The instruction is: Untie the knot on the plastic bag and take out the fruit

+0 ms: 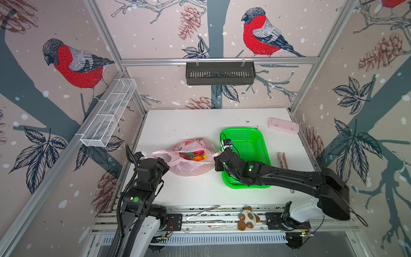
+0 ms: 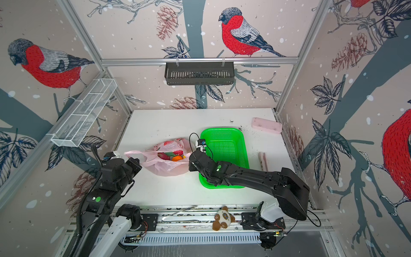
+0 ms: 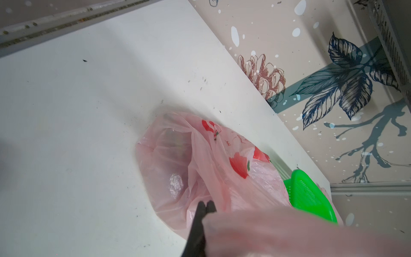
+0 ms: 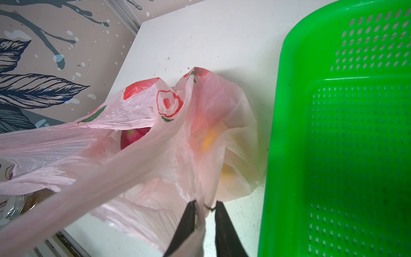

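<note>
Right wrist: plastic bag [image 4: 178, 133] against right tool [image 4: 205, 203]

The plastic bag [image 1: 189, 169]: translucent pale pink, printed with red fruit shapes and small green leaves. The fruit [image 1: 196, 158] at its mouth: orange, red, a touch of green; magenta through the gap in my right wrist view. The basket [image 1: 241, 129]: bright green, dotted with rows of holes. The table [image 1: 178, 124]: white, dark specks. The block [image 1: 283, 125]: solid pale pink. The plush toy [image 1: 248, 219]: brown and white. The wallpaper [image 1: 155, 33]: beige-pink, red-breasted grey birds, slate branches, white flecks. My left gripper [image 3: 206, 204] and right gripper [image 4: 205, 202]: black.
</note>
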`<state>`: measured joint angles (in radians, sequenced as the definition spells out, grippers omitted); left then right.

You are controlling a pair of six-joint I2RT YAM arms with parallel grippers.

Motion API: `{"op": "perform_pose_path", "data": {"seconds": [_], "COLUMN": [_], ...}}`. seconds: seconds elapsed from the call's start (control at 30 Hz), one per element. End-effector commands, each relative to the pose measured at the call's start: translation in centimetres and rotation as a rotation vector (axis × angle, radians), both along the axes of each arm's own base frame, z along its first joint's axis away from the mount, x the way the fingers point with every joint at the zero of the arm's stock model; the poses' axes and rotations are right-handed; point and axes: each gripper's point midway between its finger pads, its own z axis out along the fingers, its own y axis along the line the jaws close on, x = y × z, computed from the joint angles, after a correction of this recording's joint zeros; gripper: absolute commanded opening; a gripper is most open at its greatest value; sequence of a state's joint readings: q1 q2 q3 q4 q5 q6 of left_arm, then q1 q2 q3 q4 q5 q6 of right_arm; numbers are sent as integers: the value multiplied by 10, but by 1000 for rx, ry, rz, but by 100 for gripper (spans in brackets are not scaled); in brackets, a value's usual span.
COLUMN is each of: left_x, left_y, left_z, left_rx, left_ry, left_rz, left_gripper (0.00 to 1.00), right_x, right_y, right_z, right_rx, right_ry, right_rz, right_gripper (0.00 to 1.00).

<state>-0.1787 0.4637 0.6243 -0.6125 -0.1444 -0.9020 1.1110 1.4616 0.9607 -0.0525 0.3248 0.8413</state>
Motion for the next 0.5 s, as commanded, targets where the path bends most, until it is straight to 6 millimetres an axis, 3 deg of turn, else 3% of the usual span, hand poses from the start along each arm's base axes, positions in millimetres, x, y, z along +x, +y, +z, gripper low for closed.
{"op": "perform_pose_path", "data": {"seconds": [0.0, 0.2, 0.47], "left_x": [-3, -7, -5], "left_y": [-10, -13, -17], "left_z": [-5, -12, -16], "left_rx": [-53, -89, -103], "left_ry": [13, -12, -29], "left_rz": [-40, -47, -65], "left_gripper": [0, 0, 0], "right_x": [-8, -27, -60], "right_y": [8, 4, -12], "right_z": [15, 50, 134], "right_rx": [40, 44, 22], "right_ry": [-9, -58, -221], "right_rz": [32, 35, 48], "right_gripper": [33, 49, 48]}}
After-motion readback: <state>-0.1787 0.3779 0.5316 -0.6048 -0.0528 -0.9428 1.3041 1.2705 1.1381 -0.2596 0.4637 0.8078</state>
